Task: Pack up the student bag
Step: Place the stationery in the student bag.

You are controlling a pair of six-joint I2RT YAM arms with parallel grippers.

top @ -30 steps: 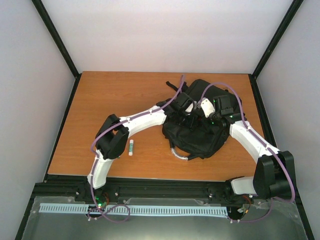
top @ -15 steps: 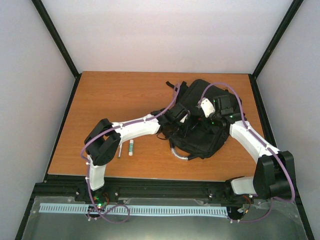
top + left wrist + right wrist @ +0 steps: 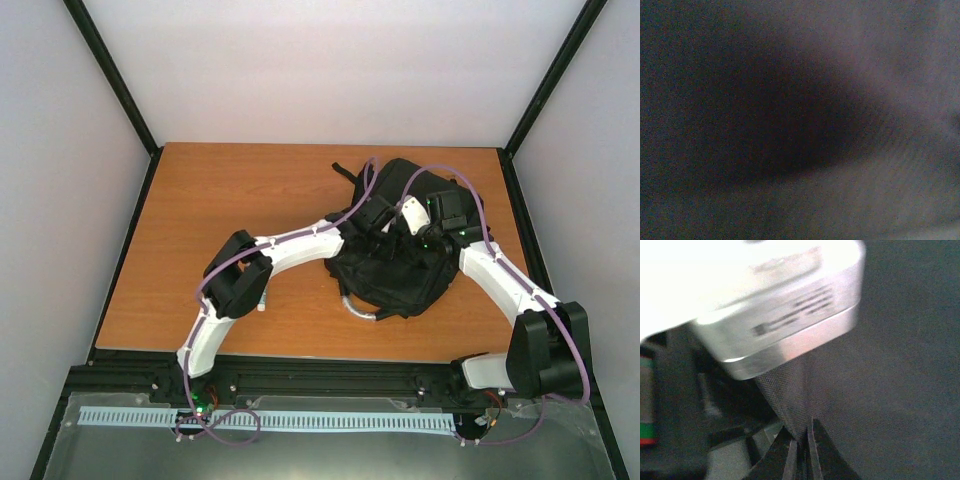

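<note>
The student bag (image 3: 395,270), a large black soft fabric backpack, lies flat on the brown wooden counter (image 3: 210,200), out from the middle toward 3 o'clock, its bulk slumped and creased. A grey-silver handle loop (image 3: 357,308) curls out at the bag's 7 o'clock edge, and a thin black strap (image 3: 345,172) trails off at its 11 o'clock.

Both arms crowd the bag's top. The left pincer (image 3: 381,219) comes in from 9 o'clock and is pressed down into the fabric; its jaws are together, though no view shows whether any cloth is caught between them. The right pincer (image 3: 801,454) comes in from 4 o'clock and is clamped on a raised fold of the bag's woven black cloth, the two tips pinched tight around the ridge.

Well apart from the bag, toward 8 o'clock, a small white stick-shaped thing (image 3: 262,303) lies on the counter, mostly covered by the elbow of the left arm (image 3: 238,285).

By count: one bag, one handle loop, one loose strap, one small white stick, two arms.

The overhead view alone gives the layout and the stick. The left wrist view is only dark, blurred fabric, too close to read. The right wrist view alone shows the pinched fold, and above it a white-and-silver box-shaped block (image 3: 790,315) with small dark print, close in front of the lens, plus a sliver of green and red (image 3: 645,400) at 9 o'clock, too cropped to name
</note>
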